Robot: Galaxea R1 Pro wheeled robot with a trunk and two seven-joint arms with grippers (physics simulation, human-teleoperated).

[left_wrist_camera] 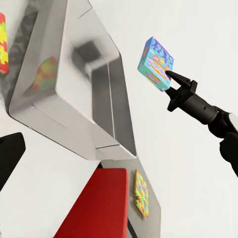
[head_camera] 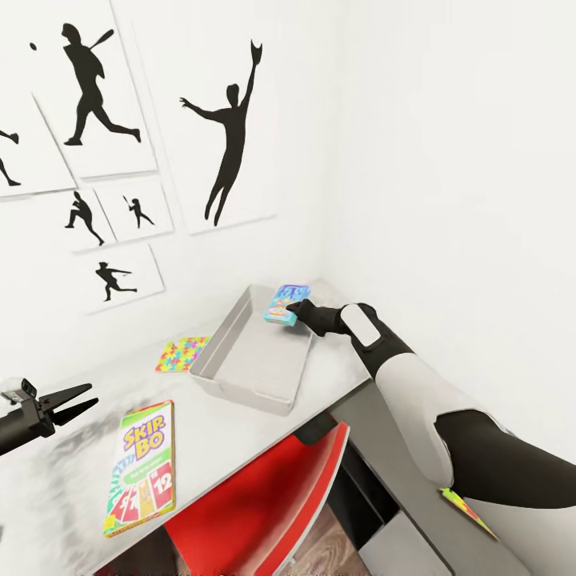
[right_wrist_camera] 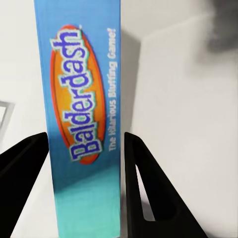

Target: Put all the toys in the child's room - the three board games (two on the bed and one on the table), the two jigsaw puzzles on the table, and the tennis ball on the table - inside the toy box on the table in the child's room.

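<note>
The grey toy box (head_camera: pixel 240 390) sits on the white table (head_camera: pixel 72 472), and its wall also shows in the left wrist view (left_wrist_camera: pixel 74 124). My right gripper (head_camera: pixel 293 309) is shut on a blue Balderdash board game (head_camera: pixel 284 304), holding it over the box's far right corner. The same grasp shows in both wrist views: the gripper (left_wrist_camera: pixel 171 82) on the game (left_wrist_camera: pixel 156 62), and the gripper (right_wrist_camera: pixel 84 148) with black fingers (right_wrist_camera: pixel 144 188) on either side of the game (right_wrist_camera: pixel 82 99). A Skip-Bo game (head_camera: pixel 142 468) lies flat near the table's front. A colourful jigsaw puzzle (head_camera: pixel 182 353) lies left of the box. My left gripper (head_camera: pixel 78 402) hovers open above the table's left end.
A red chair (head_camera: pixel 256 504) is tucked under the table's front edge. Another multicoloured puzzle (head_camera: pixel 466 510) lies on a lower grey surface beneath my right arm, also seen as the puzzle (left_wrist_camera: pixel 141 193). White walls with baseball silhouette prints (head_camera: pixel 228 136) close the corner behind the table.
</note>
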